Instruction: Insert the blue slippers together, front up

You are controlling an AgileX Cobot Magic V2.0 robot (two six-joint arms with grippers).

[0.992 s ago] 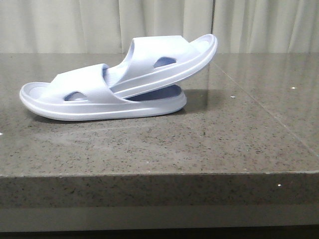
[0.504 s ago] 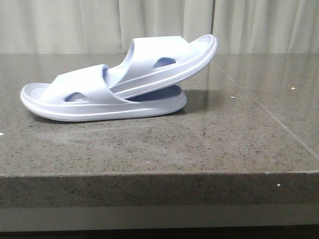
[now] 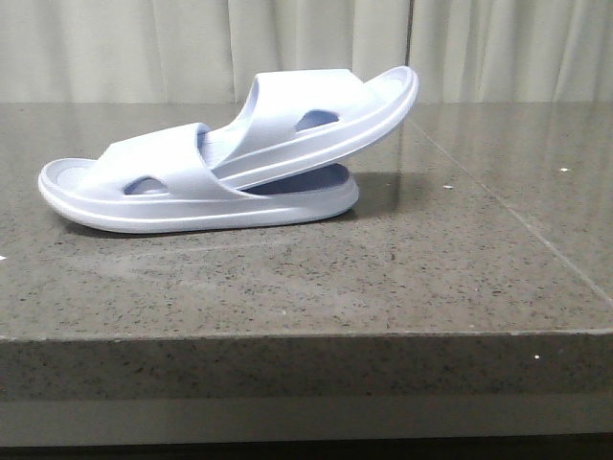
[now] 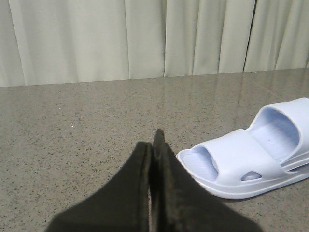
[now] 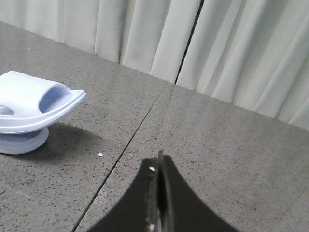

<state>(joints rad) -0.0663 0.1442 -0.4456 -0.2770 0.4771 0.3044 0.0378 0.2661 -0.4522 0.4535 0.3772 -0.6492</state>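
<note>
We've got the upper slipper [image 3: 316, 120] wedged under the lower slipper's [image 3: 192, 196] strap, so it sits propped — left gripper [image 4: 153, 145] and right gripper [image 5: 159, 166] pinched closed, empty, well clear.

A dark speckled stone table [image 3: 316, 287] fills the front view from 3 o'clock across to 9 o'clock, its thick front edge running level toward 6 o'clock. A thin seam [image 3: 498, 196] crosses the top from about 12 o'clock down toward 3 o'clock. The polished surface shows soft pale reflections. Behind it, at 12 o'clock, pale pleated curtains [image 3: 144, 48] hang across the whole back, evenly lit.
</note>
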